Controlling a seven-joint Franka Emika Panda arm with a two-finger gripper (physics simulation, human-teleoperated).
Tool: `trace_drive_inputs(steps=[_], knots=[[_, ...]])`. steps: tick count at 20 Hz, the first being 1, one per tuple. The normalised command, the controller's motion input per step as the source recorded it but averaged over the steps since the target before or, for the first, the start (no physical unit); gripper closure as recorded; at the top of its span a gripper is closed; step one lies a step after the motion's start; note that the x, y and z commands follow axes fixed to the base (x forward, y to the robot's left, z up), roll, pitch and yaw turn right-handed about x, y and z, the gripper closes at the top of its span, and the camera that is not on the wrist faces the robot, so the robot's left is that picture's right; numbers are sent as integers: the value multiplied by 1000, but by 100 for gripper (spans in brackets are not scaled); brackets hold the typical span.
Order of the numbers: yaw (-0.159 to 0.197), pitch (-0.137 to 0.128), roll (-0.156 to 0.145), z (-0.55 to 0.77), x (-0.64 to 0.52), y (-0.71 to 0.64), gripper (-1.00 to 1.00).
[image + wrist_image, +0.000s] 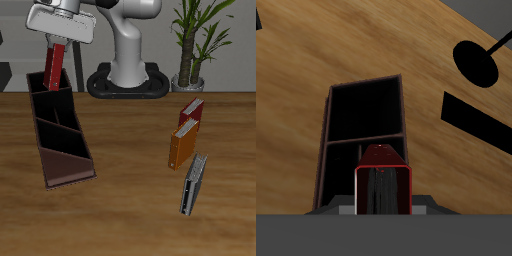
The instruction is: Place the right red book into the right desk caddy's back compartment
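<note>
The gripper clenches the dark maroon-red hardcover book upright, above the tall-walled back compartment of the long dark-brown desk caddy near the bench's back edge. If the book is tilted, it could catch the rim or divider. All three sections look empty.

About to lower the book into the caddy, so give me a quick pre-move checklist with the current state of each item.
1. Right red book held in the pincer: ok.
2. Book above the right desk caddy, at its far end: ok.
3. Book centred over the back compartment: cannot tell.
4. Back compartment free of contents: ok.
5. Book upright: ok.
6. Orange book and other books away from the path: ok.
</note>
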Motion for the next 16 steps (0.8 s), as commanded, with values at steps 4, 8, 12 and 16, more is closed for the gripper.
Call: trace_drive_inputs(steps=[4,8,12,16], knots=[[-15,9,-23,-87,85,-113,100],[-12,31,-9,-155,45,-19,100],[-11,25,8,-105,9,12,100],[-2,16,5,-96,50,16,100]])
